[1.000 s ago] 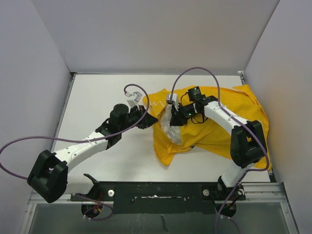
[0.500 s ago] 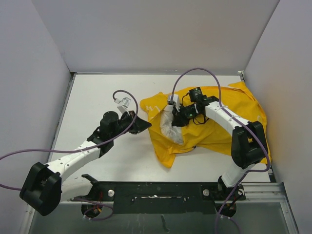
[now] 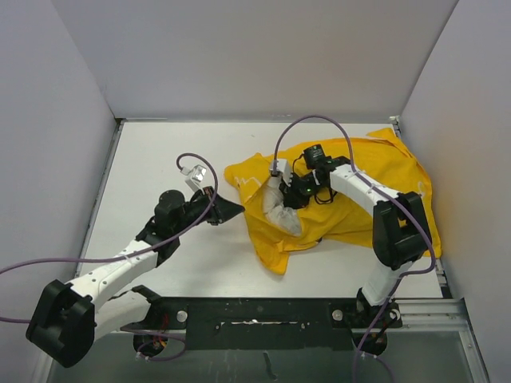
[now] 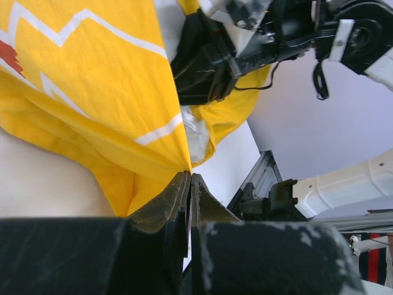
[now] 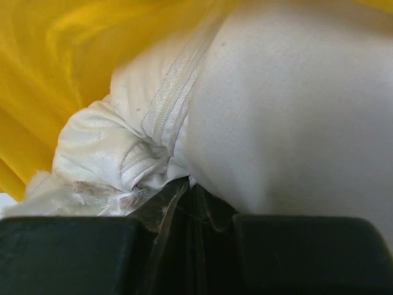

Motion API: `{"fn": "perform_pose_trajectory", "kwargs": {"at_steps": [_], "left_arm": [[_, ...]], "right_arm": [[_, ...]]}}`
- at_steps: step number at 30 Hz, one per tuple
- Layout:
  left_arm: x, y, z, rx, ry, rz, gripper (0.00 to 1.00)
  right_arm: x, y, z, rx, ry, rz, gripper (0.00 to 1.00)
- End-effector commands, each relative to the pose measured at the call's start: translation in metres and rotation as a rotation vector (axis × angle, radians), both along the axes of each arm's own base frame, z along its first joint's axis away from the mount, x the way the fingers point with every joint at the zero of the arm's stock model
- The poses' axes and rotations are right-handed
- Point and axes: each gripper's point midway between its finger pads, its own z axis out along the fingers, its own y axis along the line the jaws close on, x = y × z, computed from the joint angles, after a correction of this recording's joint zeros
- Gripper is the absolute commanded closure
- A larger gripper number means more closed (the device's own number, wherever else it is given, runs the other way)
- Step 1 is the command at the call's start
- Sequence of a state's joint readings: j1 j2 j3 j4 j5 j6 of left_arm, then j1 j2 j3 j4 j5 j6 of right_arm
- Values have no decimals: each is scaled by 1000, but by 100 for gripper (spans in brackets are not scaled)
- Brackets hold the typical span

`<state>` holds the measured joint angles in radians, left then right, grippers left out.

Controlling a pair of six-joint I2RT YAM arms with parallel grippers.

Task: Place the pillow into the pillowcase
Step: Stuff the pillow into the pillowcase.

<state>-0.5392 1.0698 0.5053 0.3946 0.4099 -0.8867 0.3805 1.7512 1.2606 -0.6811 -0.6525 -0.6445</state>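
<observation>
The yellow pillowcase [image 3: 359,191] lies crumpled at the centre-right of the table, its mouth facing left. The white pillow [image 3: 281,215] sticks out of that mouth, partly wrapped by the yellow cloth. My left gripper [image 3: 236,207] is shut on the pillowcase's left edge. In the left wrist view the yellow fabric [image 4: 92,92] runs down into the closed tips [image 4: 189,175]. My right gripper [image 3: 279,194] reaches into the mouth and is shut on the pillow. The right wrist view shows wrinkled white cloth with a zipper seam [image 5: 166,117] pinched at the tips [image 5: 193,184].
White walls close the table on three sides. A black mounting rail [image 3: 263,315] runs along the near edge. Purple cables [image 3: 319,116] loop above both arms. Bare white tabletop [image 3: 160,159] lies to the left of the pillowcase.
My left arm has drawn back to the left and toward the near edge, pulling the pillowcase's left edge with it. The right gripper and pillow have shifted slightly lower.
</observation>
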Motion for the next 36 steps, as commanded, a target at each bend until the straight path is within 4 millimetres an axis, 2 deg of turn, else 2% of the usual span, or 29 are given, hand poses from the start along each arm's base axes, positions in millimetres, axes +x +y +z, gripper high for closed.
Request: {"fn": "perform_pose_trajectory", "kwargs": {"at_steps": [1,5,8,11,12,15,18,21,23,27,30,32,34,36], "left_arm": [[-18,-4,80,-181,-175,-92,100],[-25,-20,86,-265,-162,-166,100],[-29,-41,79,-275,-134,-229,100],[-23,-41,65,-238,-110,-201,100],[-20,-38,57,-197,-99,-167,95],[-9,-19,28,-28,-76,-31,64],[-11,-12,20,-5,-76,11,44],[-11,-22,10,23,-51,28,42],[-10,-35,2,78,-54,49,42],[1,-56,-13,231,-70,112,46],[15,-57,-26,316,-62,170,48],[25,-58,-30,351,-74,198,48],[32,-62,-34,375,-77,208,50],[40,-67,-40,400,-82,210,58]], "right_arm": [[26,-28,-22,-157,-70,-57,94],[11,-8,-35,-133,-13,-1,92],[-8,16,-41,-42,95,63,87],[-11,20,-36,-9,133,82,84],[-10,19,-29,22,130,85,82],[-16,20,10,153,103,121,73],[-29,25,50,277,45,196,64],[-43,29,84,373,-4,260,58],[-52,29,100,423,-38,302,50],[-62,23,112,452,-110,338,49],[-70,21,113,465,-167,367,49],[-77,22,107,467,-224,414,49],[-81,19,89,442,-275,441,50],[-72,17,76,407,-349,434,52]]}}
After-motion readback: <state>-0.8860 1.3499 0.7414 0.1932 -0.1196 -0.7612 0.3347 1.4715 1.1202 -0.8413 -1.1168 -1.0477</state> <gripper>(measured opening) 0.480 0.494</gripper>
